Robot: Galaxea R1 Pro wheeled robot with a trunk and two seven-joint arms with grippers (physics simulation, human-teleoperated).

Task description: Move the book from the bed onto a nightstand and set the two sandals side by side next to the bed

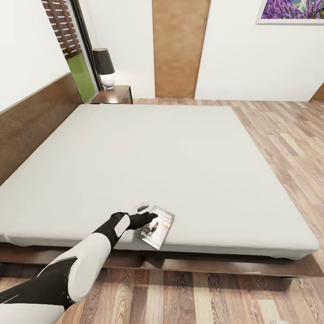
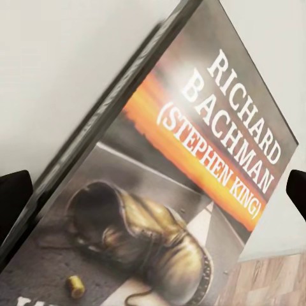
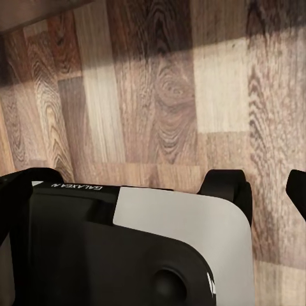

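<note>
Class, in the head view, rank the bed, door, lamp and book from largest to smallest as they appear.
1. bed
2. door
3. lamp
4. book
The lamp and book look close in size; the lamp is farther, so that order is unsure.

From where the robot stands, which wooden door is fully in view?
The tall brown door in the far wall, past the nightstand. Another door shows as a sliver at the right edge.

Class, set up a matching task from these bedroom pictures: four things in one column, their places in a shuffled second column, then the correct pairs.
Things:
1. book
2. lamp
3. lavender picture
4. left claw

Places:
A. on the nightstand beside the headboard
B. high on the far wall
C. at the book, over the bed's near edge
D. flat on the mattress near its front edge

Pairs: 1-D, 2-A, 3-B, 4-C
</note>
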